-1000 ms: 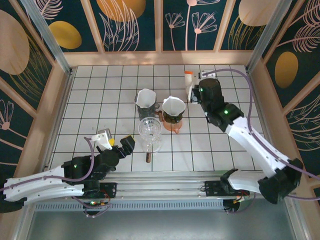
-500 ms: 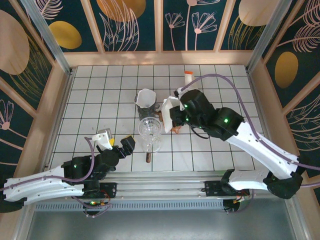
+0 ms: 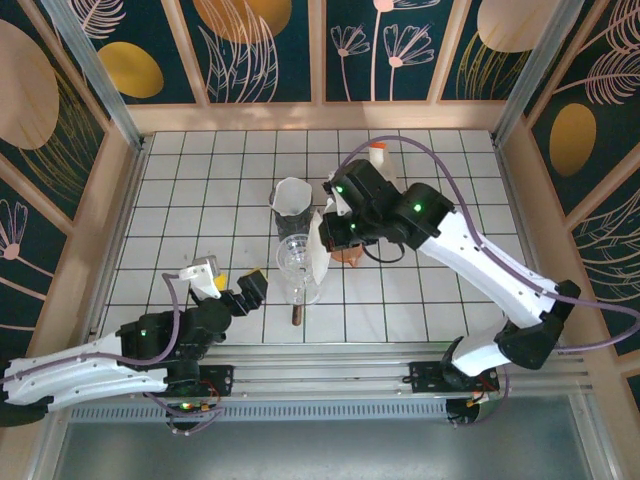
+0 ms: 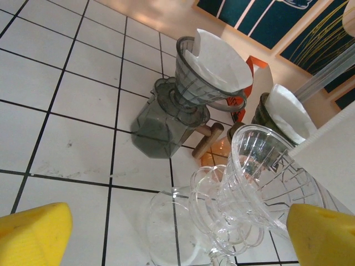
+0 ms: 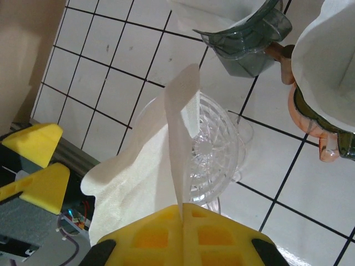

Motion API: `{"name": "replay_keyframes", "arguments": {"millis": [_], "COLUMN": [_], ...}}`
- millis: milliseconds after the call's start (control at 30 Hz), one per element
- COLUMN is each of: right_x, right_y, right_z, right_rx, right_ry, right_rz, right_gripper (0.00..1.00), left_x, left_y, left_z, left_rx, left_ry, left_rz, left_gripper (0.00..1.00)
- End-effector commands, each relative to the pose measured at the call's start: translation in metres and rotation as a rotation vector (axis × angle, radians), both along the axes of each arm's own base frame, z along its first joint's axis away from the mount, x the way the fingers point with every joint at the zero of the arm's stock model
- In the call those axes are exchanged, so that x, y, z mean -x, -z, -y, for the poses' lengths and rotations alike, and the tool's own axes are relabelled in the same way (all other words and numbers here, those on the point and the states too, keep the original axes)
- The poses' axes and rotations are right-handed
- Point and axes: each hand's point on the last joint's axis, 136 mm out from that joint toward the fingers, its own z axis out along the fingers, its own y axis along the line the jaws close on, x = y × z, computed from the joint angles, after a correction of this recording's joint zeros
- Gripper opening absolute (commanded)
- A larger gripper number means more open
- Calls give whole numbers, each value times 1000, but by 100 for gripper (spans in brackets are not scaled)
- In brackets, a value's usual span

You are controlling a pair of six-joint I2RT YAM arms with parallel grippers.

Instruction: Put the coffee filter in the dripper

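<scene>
One filter [image 5: 166,166] | carried over from back-right of tabletop [image 3: 200,190], now edge-on above rim of clear dripper [image 5: 216,147], not yet seated | right pincer [image 5: 182,213] clamped on filter | left pincer [image 3: 235,283] spread wide, empty, just beside dripper | remaining, likely: lower, release

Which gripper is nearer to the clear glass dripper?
Right. The right gripper holds the filter over the clear glass dripper; the left gripper is open, apart on its near-left side.

White coffee filter [image 5: 138,183]; clear dripper [image 5: 213,148]; white black-gridded table [image 5: 111,83].
</scene>
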Motion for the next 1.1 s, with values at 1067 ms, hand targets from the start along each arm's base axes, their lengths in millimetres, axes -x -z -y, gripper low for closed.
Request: {"name": "replay_keyframes", "arguments": {"millis": [1067], "right_x": [-33], "right_y": [57], "right_z": [-32], "right_rx": [221], "right_ry": [2], "right_rz": [-172], "right_gripper": [0], "left_x": [2], "left_y": [-21], "left_z": [-4], "left_rx": [27], "left_ry": [36], "left_rz": [78], "left_gripper": [98]}}
